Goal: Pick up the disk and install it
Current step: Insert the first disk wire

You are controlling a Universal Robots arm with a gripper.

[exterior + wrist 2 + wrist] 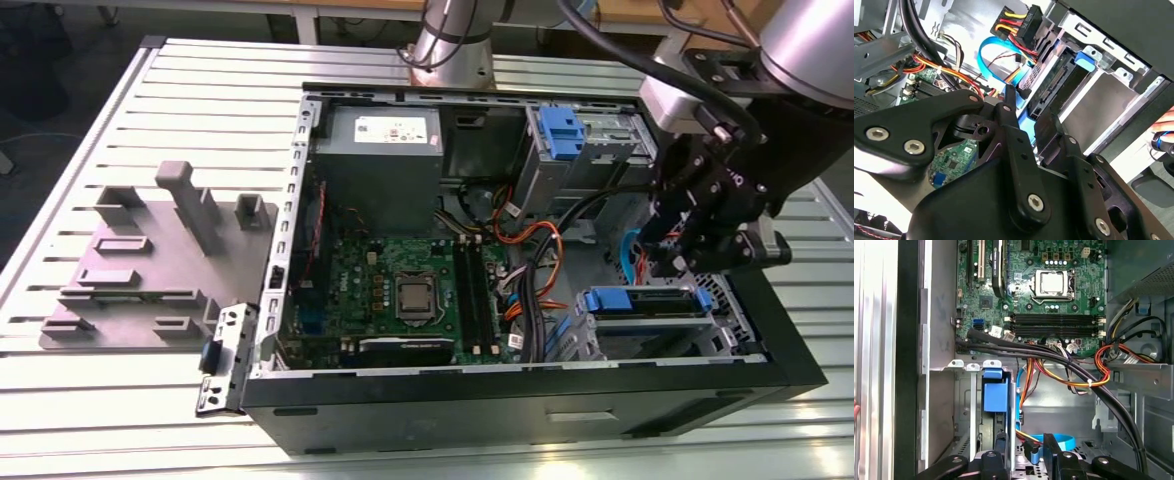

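Inside the black metal computer case (534, 405) sits the blue-framed silver disk (650, 304) — pincer (1024, 452) apart just above, likely seating it.

On a slatted metal table (200, 90), an open computer case (534, 410) is set centre-right of the exterior view; a grey fixture plate (134, 290) and a small bracket (224, 360) are laid at left.

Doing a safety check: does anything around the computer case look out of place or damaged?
Nothing looks damaged. One metal bracket lies askew on the table beside the case, at the exterior view's left.
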